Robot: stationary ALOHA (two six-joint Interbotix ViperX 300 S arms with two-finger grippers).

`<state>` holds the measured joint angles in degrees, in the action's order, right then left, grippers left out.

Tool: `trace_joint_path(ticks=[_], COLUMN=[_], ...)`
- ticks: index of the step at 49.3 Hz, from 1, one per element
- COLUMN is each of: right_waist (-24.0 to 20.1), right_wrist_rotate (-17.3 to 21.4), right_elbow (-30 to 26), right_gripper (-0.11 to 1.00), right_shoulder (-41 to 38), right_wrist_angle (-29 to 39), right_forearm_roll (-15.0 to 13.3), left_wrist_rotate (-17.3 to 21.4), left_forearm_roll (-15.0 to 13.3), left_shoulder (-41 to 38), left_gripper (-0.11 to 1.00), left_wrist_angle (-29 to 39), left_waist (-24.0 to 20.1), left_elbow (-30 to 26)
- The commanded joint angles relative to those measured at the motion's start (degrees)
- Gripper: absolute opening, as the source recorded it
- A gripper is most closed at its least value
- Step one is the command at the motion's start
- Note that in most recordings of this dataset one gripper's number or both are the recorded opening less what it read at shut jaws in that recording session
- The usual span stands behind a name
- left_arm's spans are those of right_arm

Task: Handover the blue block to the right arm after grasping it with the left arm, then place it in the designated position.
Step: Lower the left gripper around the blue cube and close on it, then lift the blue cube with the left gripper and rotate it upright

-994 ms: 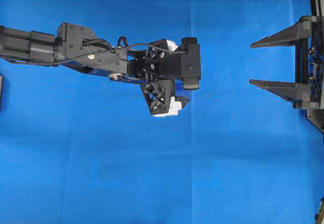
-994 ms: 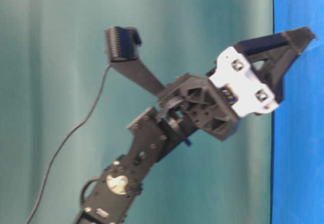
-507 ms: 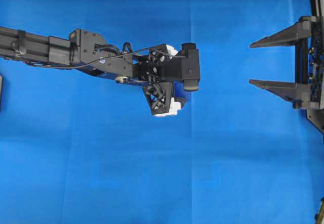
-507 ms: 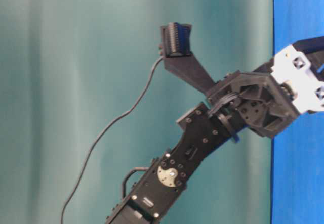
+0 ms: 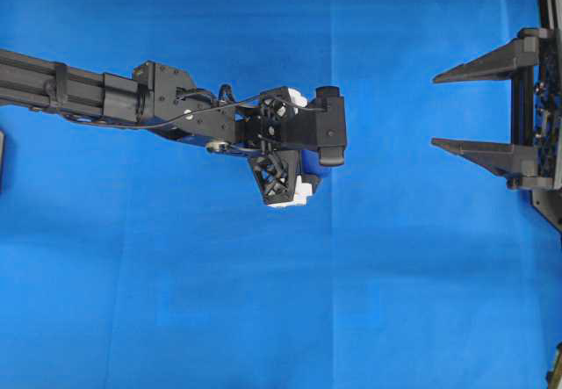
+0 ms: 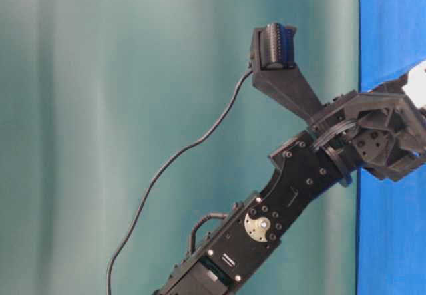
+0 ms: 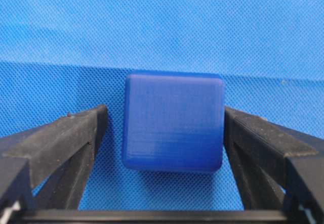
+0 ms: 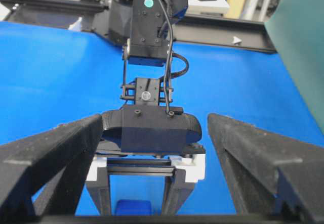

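The blue block (image 7: 173,121) rests on the blue cloth between the two black fingers of my left gripper (image 7: 164,114), which is open. A gap shows on the block's left side and a very narrow one on its right. From overhead the left gripper (image 5: 294,152) points down at a slant and covers the block. In the right wrist view the block (image 8: 132,207) sits low between the left gripper's fingers (image 8: 104,193). My right gripper (image 5: 435,111) stands open and empty at the right edge, facing the left arm and well apart from it.
The blue cloth (image 5: 263,301) covers the whole table. A dark object (image 5: 1,161) sits at the left edge. A teal backdrop (image 6: 100,108) stands behind the left arm (image 6: 299,175). Black rails and the left arm's base (image 8: 152,11) lie at the far end.
The left arm has reached further out and lowered its open gripper toward the cloth around the block. The right arm has not moved.
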<state>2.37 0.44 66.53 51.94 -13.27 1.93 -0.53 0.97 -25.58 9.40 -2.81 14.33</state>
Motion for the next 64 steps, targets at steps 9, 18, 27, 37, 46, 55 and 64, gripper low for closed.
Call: trace_joint_path(ticks=[9, 18, 27, 37, 46, 55, 64], right_waist=[0.09, 0.09, 0.09, 0.09, 0.09, 0.09, 0.09], right_wrist_rotate=[0.09, 0.09, 0.09, 0.09, 0.09, 0.09, 0.09], right_elbow=[-1.32, -1.32, -1.23, -1.23, -1.23, -1.23, -1.32], right_gripper=[0.98, 0.98, 0.98, 0.98, 0.98, 0.98, 0.98], right_shoulder=[-0.35, -0.44, -0.79, -0.79, -0.79, -0.88, -0.88], right_wrist_angle=[-0.26, -0.26, -0.26, -0.26, -0.26, -0.26, -0.26], right_forearm_roll=[0.18, 0.26, 0.26, 0.26, 0.26, 0.26, 0.26], left_wrist_rotate=[0.7, 0.79, 0.97, 0.79, 0.7, 0.79, 0.79], left_forearm_roll=[0.09, 0.09, 0.18, 0.18, 0.18, 0.09, 0.09], left_shoulder=[0.97, 0.97, 1.05, 1.23, 1.67, 2.11, 5.01], left_gripper=[0.91, 0.62, 0.49, 0.49, 0.49, 0.49, 0.49], left_wrist_angle=[-0.44, -0.44, -0.26, 0.09, 0.09, 1.49, 4.22], left_waist=[0.35, 0.53, 0.62, 0.7, 0.79, 0.88, 0.88], left_elbow=[-1.05, -1.32, -1.05, -1.05, -1.23, -1.41, -1.41])
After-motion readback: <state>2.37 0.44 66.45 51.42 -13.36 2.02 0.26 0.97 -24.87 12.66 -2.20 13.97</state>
